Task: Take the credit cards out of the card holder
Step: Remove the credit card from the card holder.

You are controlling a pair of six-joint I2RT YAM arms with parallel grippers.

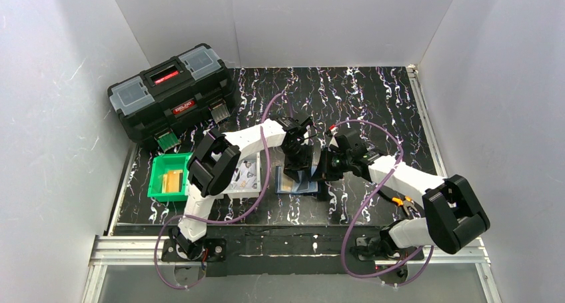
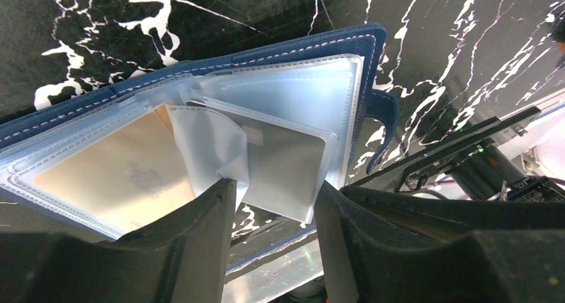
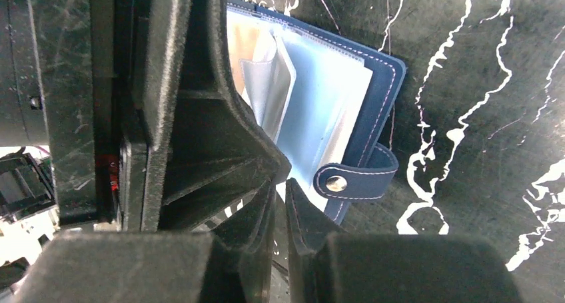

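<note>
The navy card holder (image 1: 300,185) lies spread open on the black marbled table. In the left wrist view its blue rim (image 2: 300,44) frames clear pockets. A tan credit card (image 2: 113,176) sits inside the left pocket. A frosted sleeve (image 2: 286,163) with a greyish flat insert hangs down between my left fingers. My left gripper (image 2: 276,203) stands open around that sleeve's lower corner, and from above it hovers over the holder (image 1: 294,162). My right gripper (image 3: 282,193) is pinched almost shut on the pale pocket edge beside the snap strap (image 3: 353,180). The tan card (image 3: 241,43) shows partly behind the left arm.
A green bin (image 1: 158,183) at the left holds orange cards (image 1: 173,180). White printed slips (image 1: 248,175) lie between the bin and the holder. A black toolbox (image 1: 170,93) stands at the back left. Orange-handled pliers (image 1: 403,202) lie near the right arm.
</note>
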